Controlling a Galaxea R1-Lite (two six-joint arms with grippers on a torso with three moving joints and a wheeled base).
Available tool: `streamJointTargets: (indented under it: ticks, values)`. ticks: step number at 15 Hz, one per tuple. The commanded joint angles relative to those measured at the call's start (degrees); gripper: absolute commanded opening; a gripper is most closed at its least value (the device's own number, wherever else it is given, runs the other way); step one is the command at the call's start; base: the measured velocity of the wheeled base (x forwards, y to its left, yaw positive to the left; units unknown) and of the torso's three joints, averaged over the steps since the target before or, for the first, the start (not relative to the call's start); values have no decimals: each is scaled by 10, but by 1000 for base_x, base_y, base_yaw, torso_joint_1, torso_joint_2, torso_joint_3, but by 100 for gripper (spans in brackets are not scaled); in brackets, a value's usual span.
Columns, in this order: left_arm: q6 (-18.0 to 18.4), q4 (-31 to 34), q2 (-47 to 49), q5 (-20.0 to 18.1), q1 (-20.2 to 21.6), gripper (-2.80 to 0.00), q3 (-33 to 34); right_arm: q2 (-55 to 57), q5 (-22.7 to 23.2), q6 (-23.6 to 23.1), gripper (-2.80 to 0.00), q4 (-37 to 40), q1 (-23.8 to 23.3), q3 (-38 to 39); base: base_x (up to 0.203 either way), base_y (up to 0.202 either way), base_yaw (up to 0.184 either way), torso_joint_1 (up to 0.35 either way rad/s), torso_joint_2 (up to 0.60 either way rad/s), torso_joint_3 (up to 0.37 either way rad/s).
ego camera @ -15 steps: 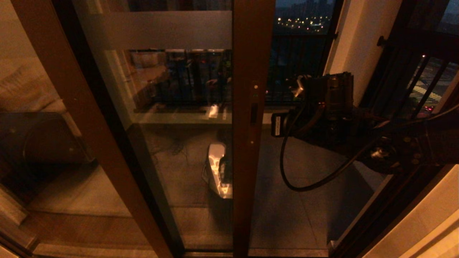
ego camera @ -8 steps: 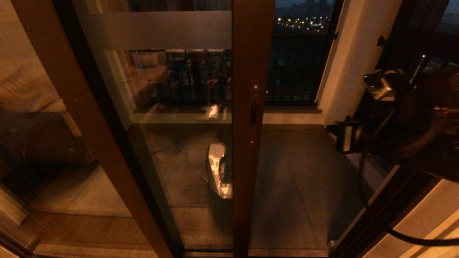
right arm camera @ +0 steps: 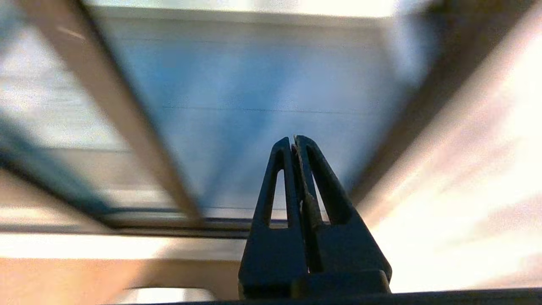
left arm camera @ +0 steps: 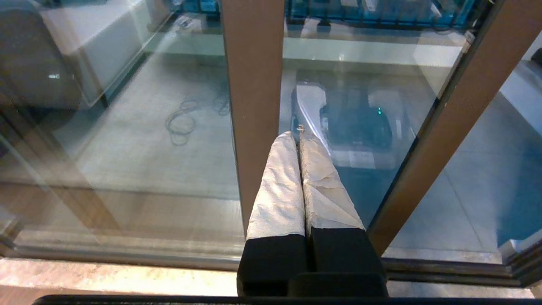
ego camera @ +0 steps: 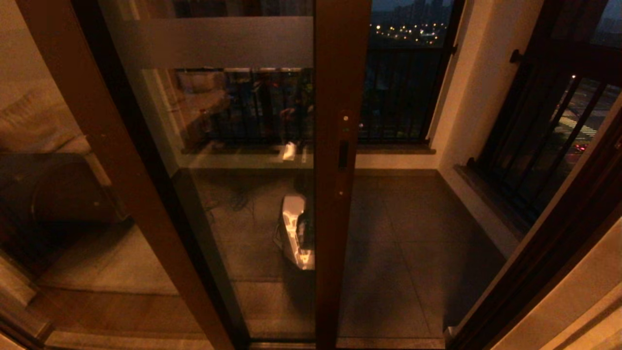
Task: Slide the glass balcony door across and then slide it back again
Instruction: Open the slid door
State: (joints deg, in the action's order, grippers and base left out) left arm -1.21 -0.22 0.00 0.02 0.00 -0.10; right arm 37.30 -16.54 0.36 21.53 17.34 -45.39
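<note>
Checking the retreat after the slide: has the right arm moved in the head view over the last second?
Yes. It was beside the glass balcony door's handle slot, then swept right past the railing window and out of view.

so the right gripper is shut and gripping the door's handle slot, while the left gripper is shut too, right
Not quite. The right gripper is shut, but it grips nothing: the right wrist view shows its fingers closed on themselves in open air, and in the head view no gripper is at the handle slot of the glass balcony door. The left gripper is indeed shut.
</note>
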Motion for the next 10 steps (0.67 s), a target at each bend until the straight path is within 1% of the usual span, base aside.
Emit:
streamJointTargets:
  ticks: [1,2,3,4,5,6,8,9,10]
  values:
    - [0,0,0,1,0,-280,0,-127,-5,-38,-280,44,-57,2,0,0,0,0,0,0]
    - [0,0,0,1,0,-280,0,-160,-8,-62,-280,59,-94,-3,0,0,0,0,0,0]
    - [0,0,0,1,0,-280,0,-189,-9,-74,-280,72,-110,-13,0,0,0,0,0,0]
    - [0,0,-1,0,0,-280,0,-213,-10,-75,-280,88,-117,-32,0,0,0,0,0,0]
    - [0,0,0,1,0,-280,0,-217,-11,-64,-280,102,-121,-63,0,0,0,0,0,0]
    - [0,0,0,0,0,-280,0,-216,-11,-51,-280,132,-123,-89,0,0,0,0,0,0]
    - [0,0,0,0,0,-280,0,-216,-13,-46,-280,176,-124,-131,0,0,0,0,0,0]
    - [0,0,0,0,0,-280,0,-217,-12,-59,-280,205,-128,-161,0,0,0,0,0,0]
    - [0,0,0,0,0,-280,0,-220,-6,-86,-280,221,-150,-173,0,0,0,0,0,0]
